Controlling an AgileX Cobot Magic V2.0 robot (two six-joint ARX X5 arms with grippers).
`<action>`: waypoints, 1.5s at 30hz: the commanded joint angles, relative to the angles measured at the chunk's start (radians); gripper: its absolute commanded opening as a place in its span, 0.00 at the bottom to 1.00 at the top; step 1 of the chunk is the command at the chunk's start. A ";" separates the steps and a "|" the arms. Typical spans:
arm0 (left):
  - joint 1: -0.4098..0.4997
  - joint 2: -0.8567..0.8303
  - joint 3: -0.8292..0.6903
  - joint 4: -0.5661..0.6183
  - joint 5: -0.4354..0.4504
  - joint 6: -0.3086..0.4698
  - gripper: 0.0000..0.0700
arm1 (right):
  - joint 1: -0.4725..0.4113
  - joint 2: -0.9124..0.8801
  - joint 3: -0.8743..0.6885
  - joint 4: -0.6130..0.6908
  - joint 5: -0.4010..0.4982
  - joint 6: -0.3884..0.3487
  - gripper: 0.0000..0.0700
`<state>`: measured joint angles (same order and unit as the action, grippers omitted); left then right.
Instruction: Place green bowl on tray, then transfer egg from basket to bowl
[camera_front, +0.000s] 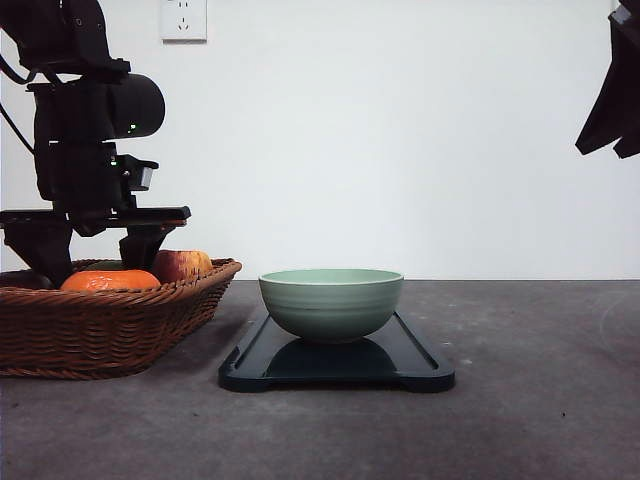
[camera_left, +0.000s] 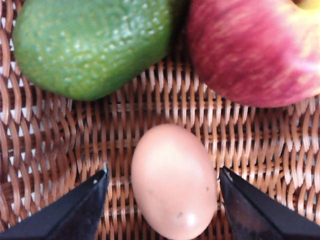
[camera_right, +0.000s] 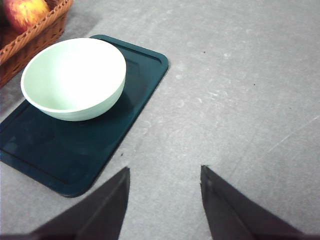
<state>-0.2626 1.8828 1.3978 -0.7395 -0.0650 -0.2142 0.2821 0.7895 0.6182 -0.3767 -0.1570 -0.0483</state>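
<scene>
Front view: green bowl (camera_front: 331, 303) sits on the tray (camera_front: 420, 362), so the first step looks done. Left arm is down inside the basket (camera_front: 110, 325), beside an orange fruit (camera_front: 110, 281) and an apple (camera_front: 181, 264).

Left wrist view: left gripper (camera_left: 163, 182) open wide, fingers either side of the egg (camera_left: 174, 181), neither touching it, nothing held. Egg lies on the wicker floor, near a green avocado (camera_left: 95, 42) and the apple. Judgement: light, smooth, brittle shell; close gently across its narrow middle.

Right wrist view: right gripper (camera_right: 164, 176) open, empty, above bare table (camera_right: 240, 90) beside the tray; bowl empty.
</scene>
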 joint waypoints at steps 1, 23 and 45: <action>-0.003 0.016 0.022 0.013 -0.004 -0.008 0.61 | 0.003 0.006 0.002 0.010 0.001 -0.006 0.40; -0.003 0.016 0.022 0.003 -0.003 -0.008 0.31 | 0.003 0.006 0.002 0.010 0.001 -0.006 0.40; -0.015 -0.206 0.025 -0.097 0.061 0.056 0.33 | 0.003 0.006 0.002 0.011 0.001 -0.006 0.40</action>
<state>-0.2715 1.6732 1.3982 -0.8410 -0.0250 -0.1720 0.2821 0.7898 0.6182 -0.3767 -0.1573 -0.0483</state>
